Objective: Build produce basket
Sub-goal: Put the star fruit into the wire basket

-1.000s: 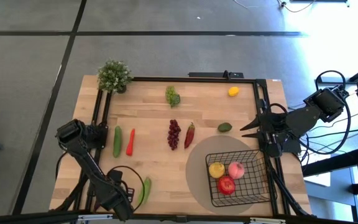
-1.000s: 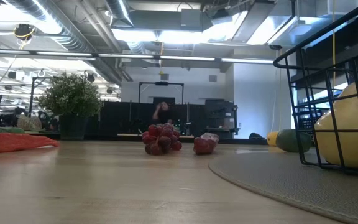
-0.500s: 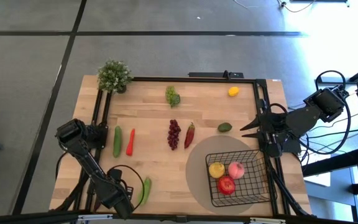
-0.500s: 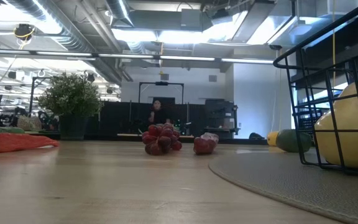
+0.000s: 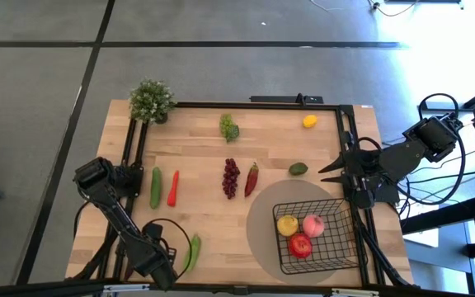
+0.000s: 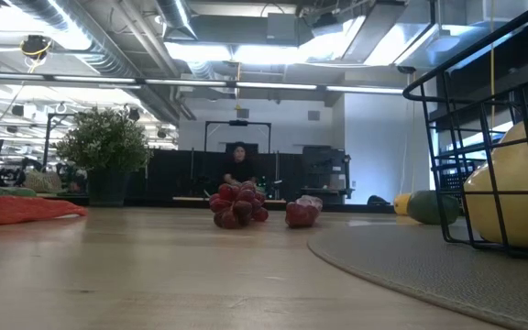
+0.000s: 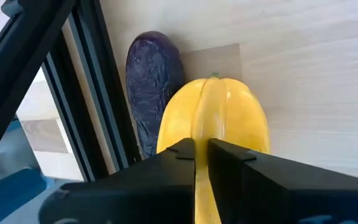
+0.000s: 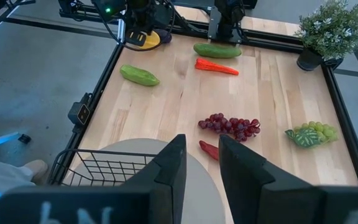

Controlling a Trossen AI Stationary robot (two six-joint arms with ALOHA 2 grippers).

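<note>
The left gripper (image 7: 201, 155), at the table's near-left corner, is closed, empty, above a yellow mango (image 7: 219, 121); next comes picking it up for the basket (image 5: 316, 235); the right gripper (image 8: 197, 162) waits narrowly parted, empty

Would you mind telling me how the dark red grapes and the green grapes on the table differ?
The dark red grapes form a long, narrow bunch near the middle of the table; the green grapes are a shorter, rounder cluster nearer the far edge. The red bunch has a red chili close beside it, while the green bunch lies alone. Both rest on bare wood outside the basket, untouched by either gripper.
</note>
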